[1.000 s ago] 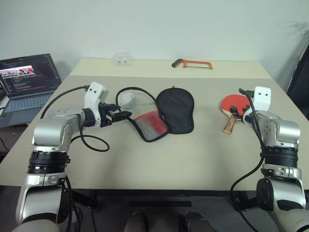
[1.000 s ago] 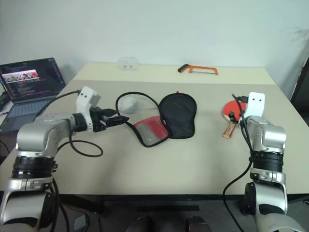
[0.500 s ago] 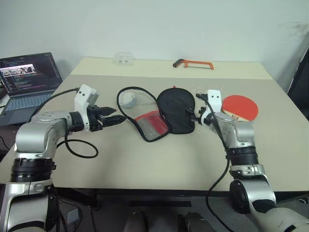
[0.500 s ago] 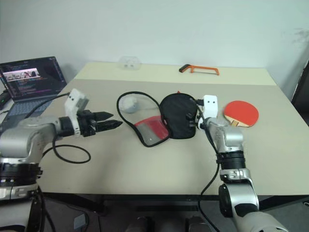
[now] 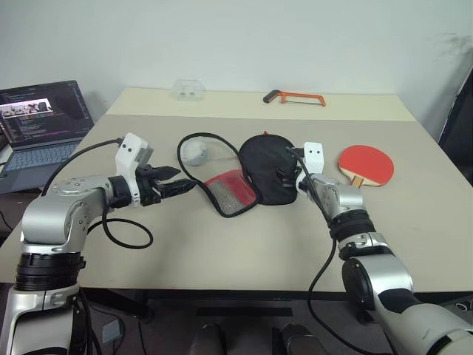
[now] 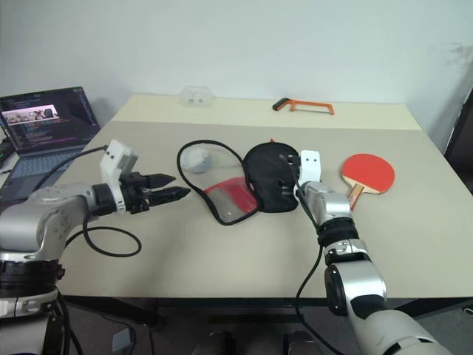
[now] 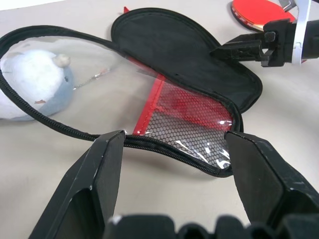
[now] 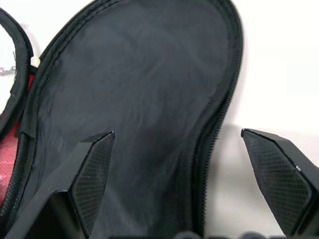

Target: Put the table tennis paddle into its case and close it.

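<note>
We take the case (image 5: 259, 176) as landmark: it lies unzipped and splayed mid-worktop (image 5: 244, 251), black shell flat, the red mesh flap (image 5: 230, 191) folded out toward the robot's left, its zip edge looping out past a small pale ball (image 5: 194, 153). The paddle (image 5: 366, 163) lies flat to the right of the case, apart from it, red face up, handle toward the robot; nothing holds it. The right gripper (image 8: 199, 164) hovers over the case's right rim, jaws wide, one finger over the black fabric and the other over bare worktop, the rim between them. The left gripper (image 5: 177, 186) sits left of the case, just short of the mesh flap's zip edge, jaws open and empty. We judge the step in hand to be preparing the case, steadying or spreading it, with the paddle not yet picked up. Next move, as we read it: one gripper pins or lifts a case edge so the pocket gapes, then the other fetches the paddle by its handle. The thin fabric rim will need a low, careful pinch. A hacksaw (image 5: 294, 97) lies far behind the case, irrelevant.
</note>
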